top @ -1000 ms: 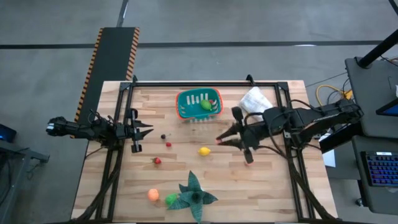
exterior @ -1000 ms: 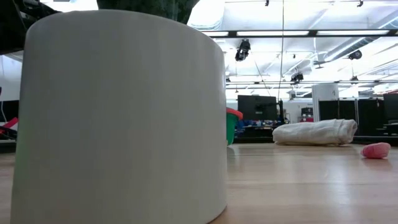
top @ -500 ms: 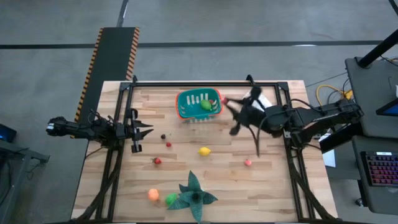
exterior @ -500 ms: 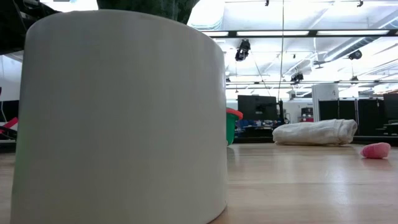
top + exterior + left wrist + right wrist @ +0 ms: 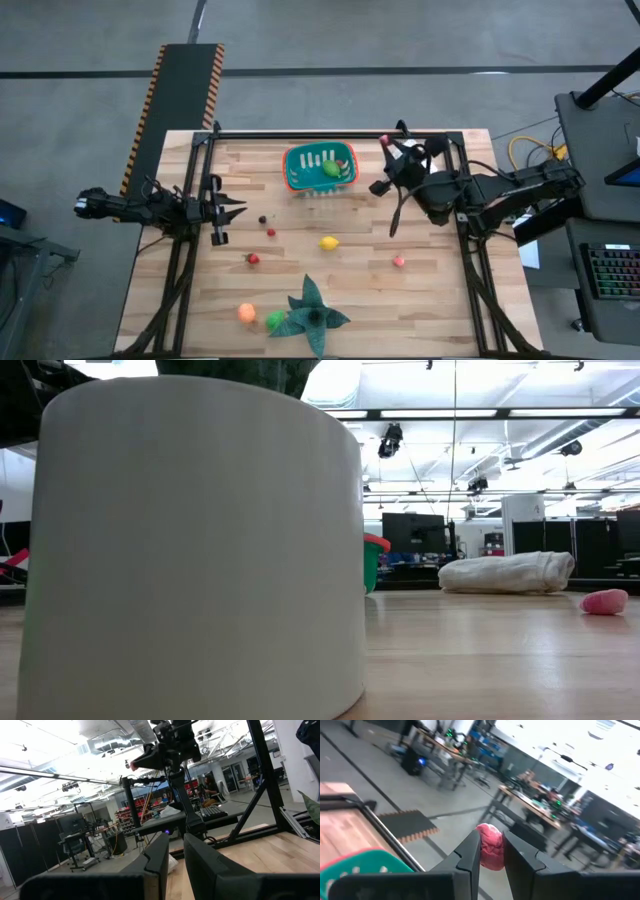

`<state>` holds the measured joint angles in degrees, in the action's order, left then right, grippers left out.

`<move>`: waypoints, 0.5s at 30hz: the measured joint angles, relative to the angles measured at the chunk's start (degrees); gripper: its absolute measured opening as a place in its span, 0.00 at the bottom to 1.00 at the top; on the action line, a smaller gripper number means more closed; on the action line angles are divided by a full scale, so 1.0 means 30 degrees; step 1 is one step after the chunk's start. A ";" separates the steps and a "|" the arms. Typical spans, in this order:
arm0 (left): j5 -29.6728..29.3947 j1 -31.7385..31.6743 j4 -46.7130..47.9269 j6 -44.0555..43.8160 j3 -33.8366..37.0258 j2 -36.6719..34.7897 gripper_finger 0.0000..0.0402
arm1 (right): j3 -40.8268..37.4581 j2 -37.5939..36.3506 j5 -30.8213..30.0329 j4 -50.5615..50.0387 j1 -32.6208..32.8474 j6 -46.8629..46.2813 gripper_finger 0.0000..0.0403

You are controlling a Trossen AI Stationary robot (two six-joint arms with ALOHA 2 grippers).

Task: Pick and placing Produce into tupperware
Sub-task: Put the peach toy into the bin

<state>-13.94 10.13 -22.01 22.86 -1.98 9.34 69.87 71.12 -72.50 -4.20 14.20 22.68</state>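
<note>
Right gripper [image 5: 384, 143] is clamped on a pink piece [image 5: 491, 846], tub [image 5: 320, 167] just beside it with one green piece [image 5: 329, 168] inside. Roughly seven bits left on the table. Left gripper [image 5: 232, 209] idles, nearly closed, empty.

No readable text, labels or signs.

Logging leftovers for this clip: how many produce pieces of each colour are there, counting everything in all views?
Green: 2, one in the tupperware at, one at
Yellow: 1
Orange: 1
Red: 3
Pink: 2, one on the table, one in the right gripper
Dark: 1
Total: 10
</note>
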 joint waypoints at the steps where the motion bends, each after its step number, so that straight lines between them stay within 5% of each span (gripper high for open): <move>1: 0.0003 0.0007 -0.0003 0.0003 0.0000 0.0000 0.11 | 0.0000 -0.0036 0.0332 0.0447 0.0000 0.0326 0.16; 8: 0.0003 0.0000 0.0003 0.0000 0.0000 0.0000 0.11 | 0.0007 -0.0119 0.1790 0.3222 0.0000 0.2621 0.16; 15: 0.0003 0.0005 0.0004 0.0000 0.0000 0.0000 0.11 | -0.0036 -0.0156 0.1828 0.0838 -0.0099 0.0433 0.16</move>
<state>-13.93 10.15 -22.00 22.86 -1.98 9.34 69.76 70.65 -67.01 -1.69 13.90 23.98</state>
